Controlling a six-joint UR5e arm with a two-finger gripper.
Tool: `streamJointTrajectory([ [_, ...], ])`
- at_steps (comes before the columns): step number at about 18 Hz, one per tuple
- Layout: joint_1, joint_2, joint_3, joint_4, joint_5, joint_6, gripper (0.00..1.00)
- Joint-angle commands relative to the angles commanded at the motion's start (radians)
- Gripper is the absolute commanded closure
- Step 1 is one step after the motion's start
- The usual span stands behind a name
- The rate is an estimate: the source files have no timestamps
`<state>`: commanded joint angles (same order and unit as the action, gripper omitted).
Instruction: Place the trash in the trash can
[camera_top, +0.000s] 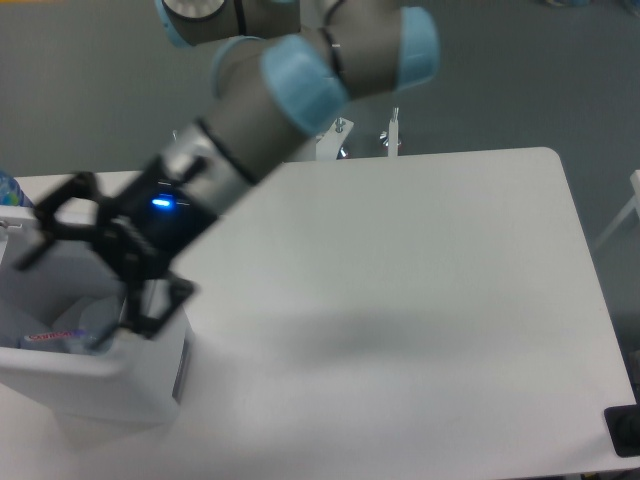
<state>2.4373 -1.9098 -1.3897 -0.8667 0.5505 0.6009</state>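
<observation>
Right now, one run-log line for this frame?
gripper: open, empty, above bin | bottle: inside bin | wrapper: not visible | table: no trash seen

bottle (55, 338) lies in the trash can (110, 385) at the table's (420, 300) left edge.

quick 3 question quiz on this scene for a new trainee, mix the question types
1. True or false: the gripper is clamped on the crushed bottle.
2. Where does the crushed bottle lie? A) on the bare table B) inside the trash can C) on the floor
3. Fill in: the trash can stands at the table's ____ front corner as the camera sees it.

Key
1. False. The fingers are spread wide above the can and hold nothing.
2. B. Its clear body and a strip of red label show inside the can, below the rim.
3. Left.
</observation>
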Motion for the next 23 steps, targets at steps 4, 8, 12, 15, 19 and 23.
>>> streamJointTrajectory([
  [4, 0.063, 0.0, -0.051, -0.003, 0.274, 0.208, 0.0],
  [8, 0.123, -0.002, -0.138, -0.006, 0.459, 0.451, 0.0],
  [12, 0.151, -0.002, -0.175, -0.008, 0.658, 0.578, 0.0],
  [15, 0.149, -0.02, -0.18, -0.012, 0.795, 0.583, 0.0],
  [19, 0.146, -0.023, -0.18, -0.012, 0.876, 0.588, 0.0],
  [23, 0.14, -0.025, -0.18, -0.023, 0.934, 0.611, 0.0],
])
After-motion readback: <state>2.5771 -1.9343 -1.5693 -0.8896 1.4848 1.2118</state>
